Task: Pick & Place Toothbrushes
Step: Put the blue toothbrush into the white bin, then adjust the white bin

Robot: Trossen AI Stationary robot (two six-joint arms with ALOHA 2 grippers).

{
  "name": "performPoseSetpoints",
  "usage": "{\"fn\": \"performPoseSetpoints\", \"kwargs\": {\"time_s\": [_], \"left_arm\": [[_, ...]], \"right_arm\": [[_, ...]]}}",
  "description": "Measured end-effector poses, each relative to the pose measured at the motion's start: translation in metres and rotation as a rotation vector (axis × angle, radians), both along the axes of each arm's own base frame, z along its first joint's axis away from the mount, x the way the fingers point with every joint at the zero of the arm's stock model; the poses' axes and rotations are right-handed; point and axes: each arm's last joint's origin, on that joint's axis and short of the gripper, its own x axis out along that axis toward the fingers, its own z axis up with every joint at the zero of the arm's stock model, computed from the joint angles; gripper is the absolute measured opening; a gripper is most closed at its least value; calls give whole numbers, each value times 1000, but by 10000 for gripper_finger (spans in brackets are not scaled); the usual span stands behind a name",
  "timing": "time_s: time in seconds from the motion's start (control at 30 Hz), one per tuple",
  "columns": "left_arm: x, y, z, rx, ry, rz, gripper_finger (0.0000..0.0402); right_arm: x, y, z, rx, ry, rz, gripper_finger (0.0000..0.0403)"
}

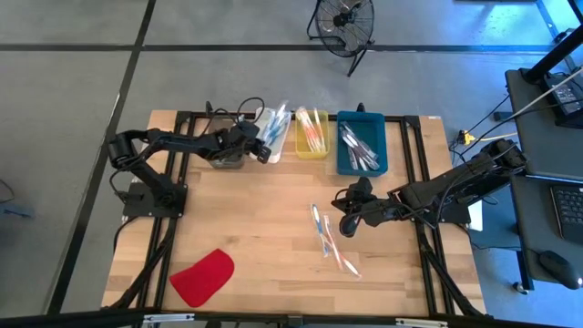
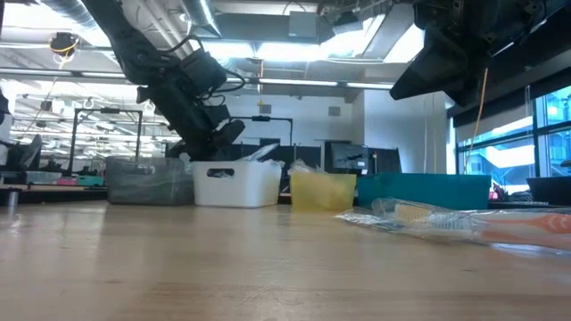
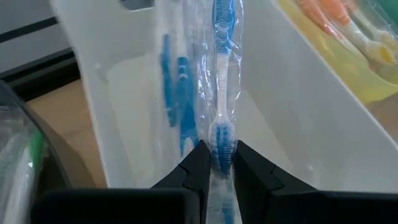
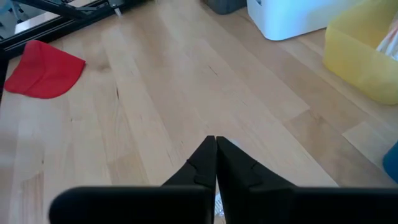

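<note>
Wrapped toothbrushes [image 2: 464,218] lie nearest the low camera, loose on the wooden table [image 1: 255,228], two of them, just beside your right gripper.

Your right gripper [image 4: 216,149] sits well above the table toward the right, fingers pinched together; a scrap of clear wrap shows under the tips, but you cannot tell whether a brush is caught. In the high view, that gripper [image 1: 347,221] is just right of the loose brushes [image 1: 328,239], with the red flat piece [image 1: 202,277] well apart at the near left corner.

Your left gripper [image 3: 217,163] is at the far edge, over the white bin [image 1: 273,128], jaws narrow and clamped on a blue toothbrush [image 3: 222,93] in its clear wrapper. The brush points into the white bin, where more blue brushes [image 3: 176,87] lie.

Bins along the far edge, left to right: grey bin [image 1: 225,157], white bin, yellow bin [image 1: 311,135] with orange-pink brushes, blue bin [image 1: 362,142] with whitish ones.
</note>
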Motion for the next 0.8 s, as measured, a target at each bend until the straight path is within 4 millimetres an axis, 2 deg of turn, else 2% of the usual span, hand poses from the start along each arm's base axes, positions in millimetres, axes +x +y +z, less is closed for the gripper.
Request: {"fn": "performPoseSetpoints", "kwargs": {"time_s": [0.47, 0.8], "left_arm": [[0, 2, 1, 0, 5, -17, 74], [4, 4, 6, 3, -14, -16, 114]], "right_arm": [[0, 0, 0, 2, -6, 0, 34], [0, 0, 0, 2, -5, 2, 18]]}}
